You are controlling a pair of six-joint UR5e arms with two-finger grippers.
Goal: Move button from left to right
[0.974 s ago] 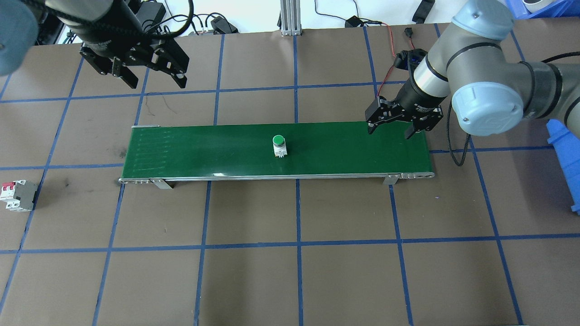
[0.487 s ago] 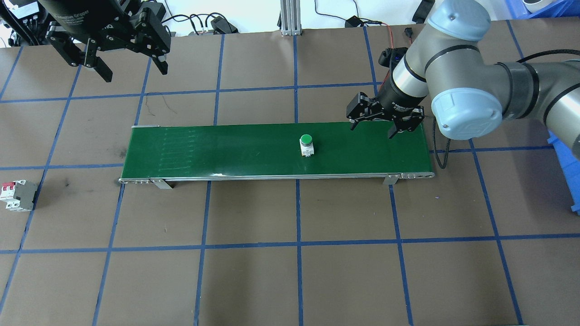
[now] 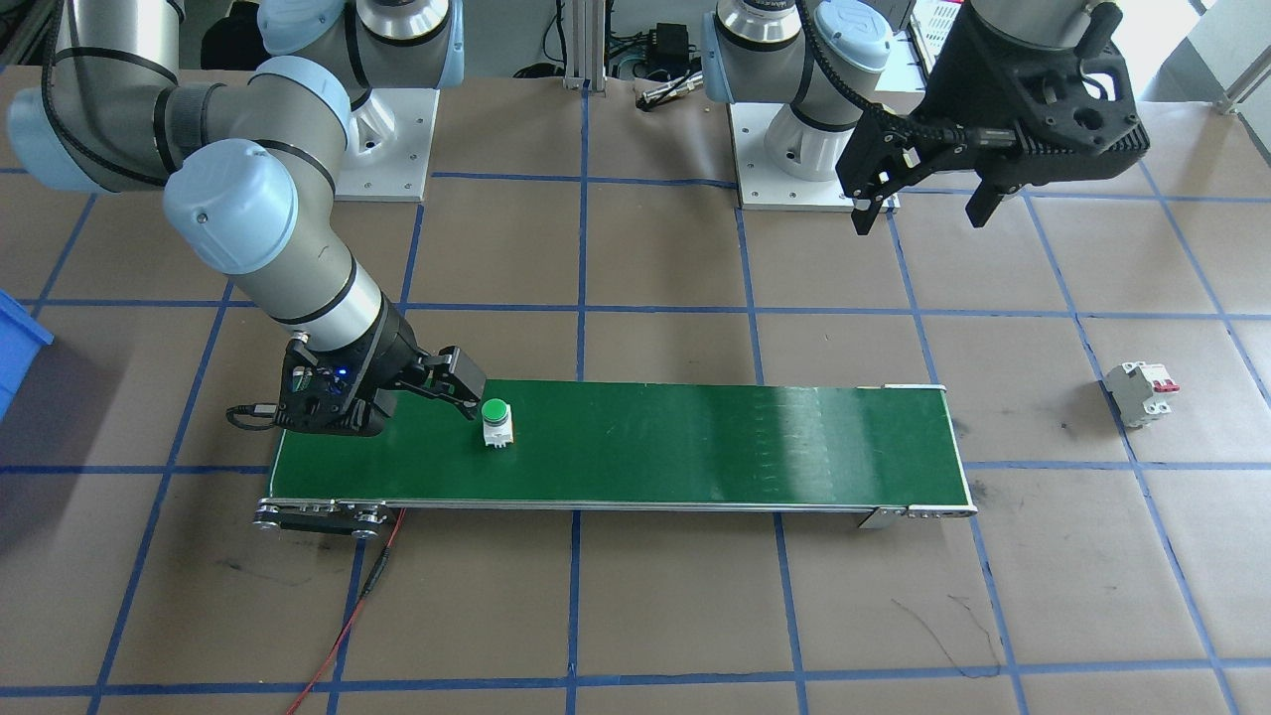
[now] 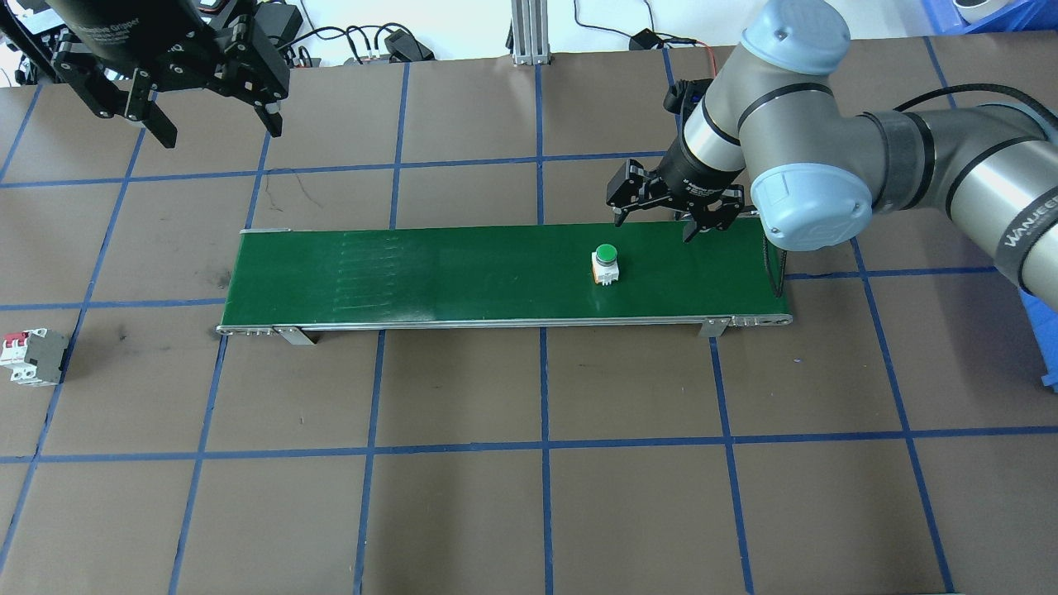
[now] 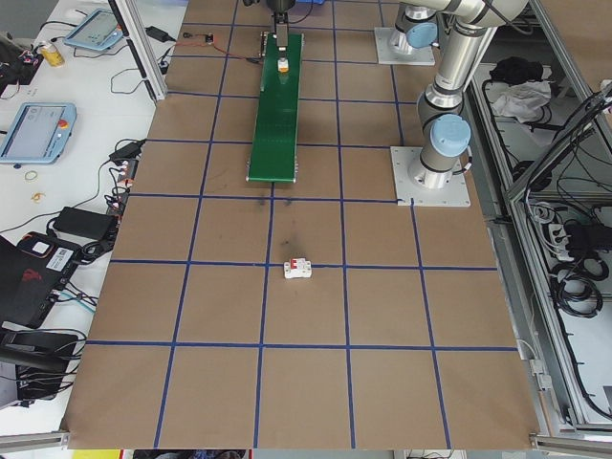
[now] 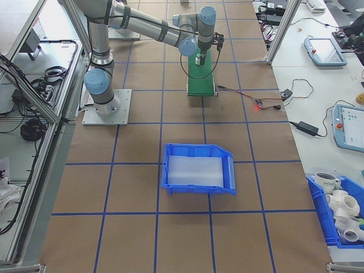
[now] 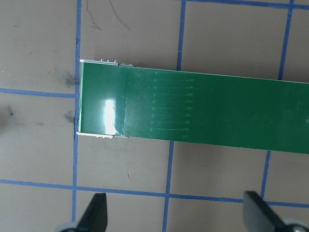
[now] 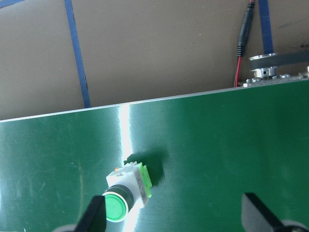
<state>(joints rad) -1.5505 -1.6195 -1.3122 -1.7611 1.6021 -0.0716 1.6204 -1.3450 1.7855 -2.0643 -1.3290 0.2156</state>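
The button point(image 4: 606, 263), a small white block with a green cap, stands upright on the right part of the green conveyor belt point(image 4: 430, 273). It also shows in the front view point(image 3: 495, 421) and in the right wrist view point(image 8: 126, 191). My right gripper point(image 4: 653, 227) hangs open over the belt's far edge, just behind and to the right of the button, not touching it. In the right wrist view the button lies beside the left fingertip point(image 8: 96, 212). My left gripper point(image 4: 223, 132) is open and empty, high above the table behind the belt's left end.
A white circuit breaker point(image 4: 29, 357) with red levers lies on the brown table far left of the belt. A blue bin point(image 6: 199, 169) sits beyond the belt's right end. A red wire point(image 3: 357, 596) trails from the belt's right end.
The button has travelled to the right along the belt. My right gripper has moved left toward it, still open. My left gripper has drawn back and to the left.
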